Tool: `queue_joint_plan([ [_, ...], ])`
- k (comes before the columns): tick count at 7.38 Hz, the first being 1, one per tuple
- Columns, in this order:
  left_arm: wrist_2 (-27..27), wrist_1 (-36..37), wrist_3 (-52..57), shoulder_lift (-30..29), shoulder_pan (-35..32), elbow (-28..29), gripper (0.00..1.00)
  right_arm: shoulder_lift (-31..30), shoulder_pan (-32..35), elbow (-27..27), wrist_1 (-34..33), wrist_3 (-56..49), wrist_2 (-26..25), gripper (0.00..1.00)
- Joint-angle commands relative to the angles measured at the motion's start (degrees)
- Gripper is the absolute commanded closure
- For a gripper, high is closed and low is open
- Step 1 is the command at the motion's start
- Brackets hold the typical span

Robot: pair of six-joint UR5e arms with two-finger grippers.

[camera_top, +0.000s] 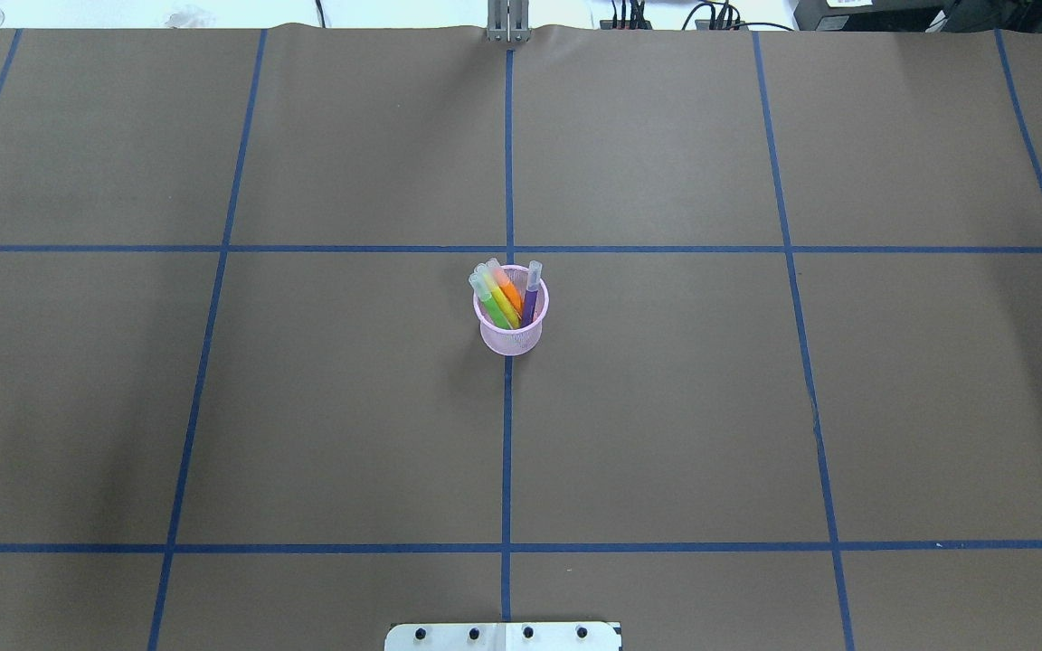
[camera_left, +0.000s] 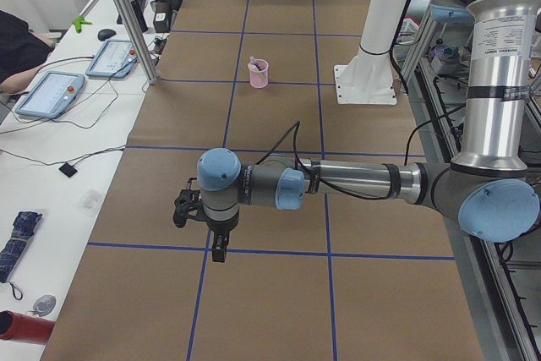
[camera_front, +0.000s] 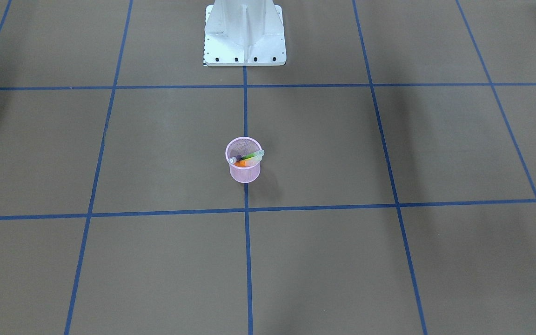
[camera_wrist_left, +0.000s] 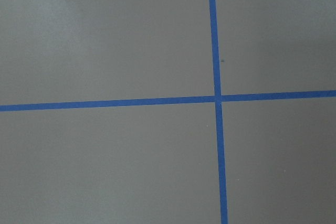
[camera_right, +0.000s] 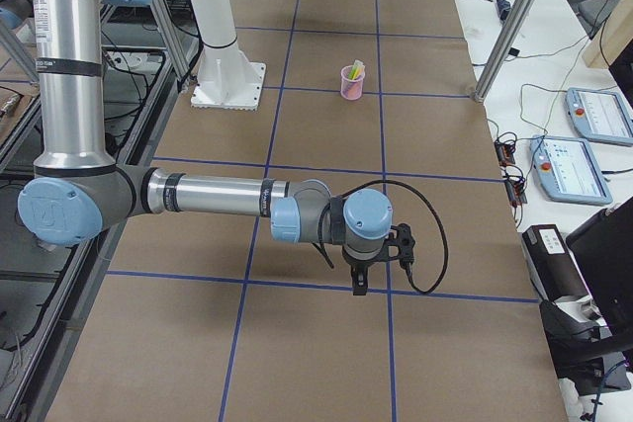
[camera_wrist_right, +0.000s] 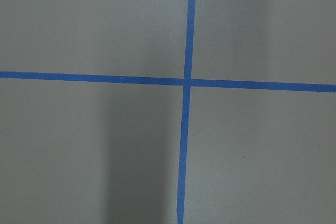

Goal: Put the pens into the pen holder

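Note:
The pink wire-mesh pen holder (camera_top: pixel 510 340) stands upright at the middle of the table, on a blue tape line. All the pens stand in it: green (camera_top: pixel 490 301), yellow (camera_top: pixel 501 306), orange (camera_top: pixel 510 291) and purple (camera_top: pixel 531 299), caps up. The holder also shows in the front view (camera_front: pixel 244 173) and in both side views (camera_left: pixel 259 76) (camera_right: pixel 352 85). My left gripper (camera_left: pixel 218 251) and right gripper (camera_right: pixel 358 284) show only in the side views, each near its own end of the table, far from the holder. I cannot tell whether they are open or shut.
A white stand (camera_front: pixel 244 35) stands behind the holder. Blue tape lines (camera_top: pixel 507 452) cross the brown table cover. Both wrist views show only table cover and crossing tape. Tablets and cables lie on side desks (camera_left: pixel 51 90) beyond the table.

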Motion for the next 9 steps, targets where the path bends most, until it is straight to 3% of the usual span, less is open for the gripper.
queue_joint_plan([
  [1, 0.0, -0.1, -0.5, 0.1, 0.1, 0.0, 0.0, 0.2, 0.0, -0.2, -0.1, 0.0, 0.1, 0.0],
  [9, 0.0, -0.4, -0.5, 0.1, 0.1, 0.0, 0.0, -4.1, 0.0, 6.1, 0.2, 4.0, -0.1, 0.0],
])
